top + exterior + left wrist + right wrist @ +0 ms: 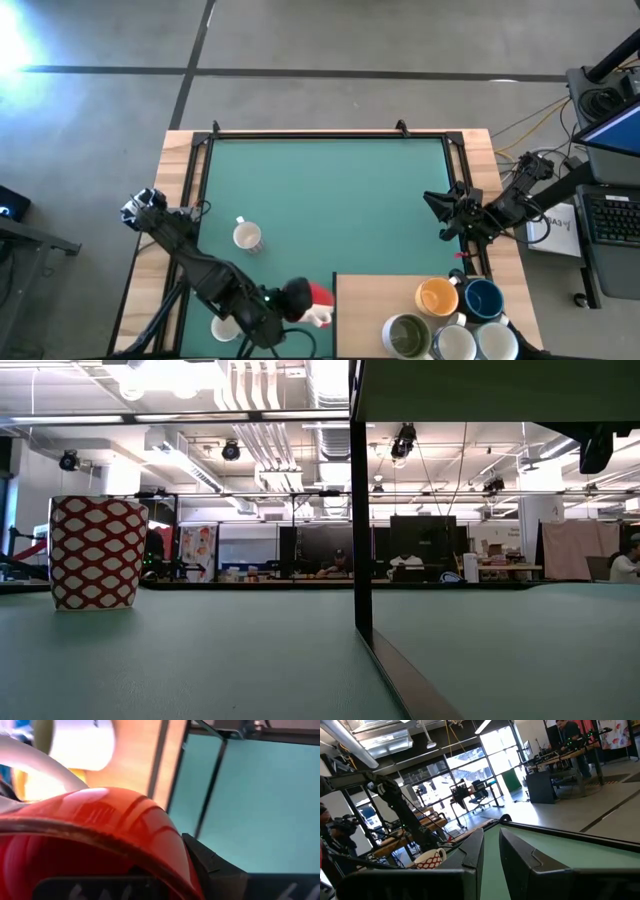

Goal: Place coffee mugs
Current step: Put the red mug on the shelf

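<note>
One red mug (95,827) (left wrist close-up)

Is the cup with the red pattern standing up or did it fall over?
Standing up. The patterned mug sits flat on the green mat, its sides straight, and from above its round mouth faces up.

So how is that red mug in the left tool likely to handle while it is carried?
The red mug looks glossy, so it may be slippery. The left tool seems to pinch its rim rather than the handle, so it could swing or tilt. It looks like hard ceramic: stiff, and probably apt to chip if dropped.
</note>
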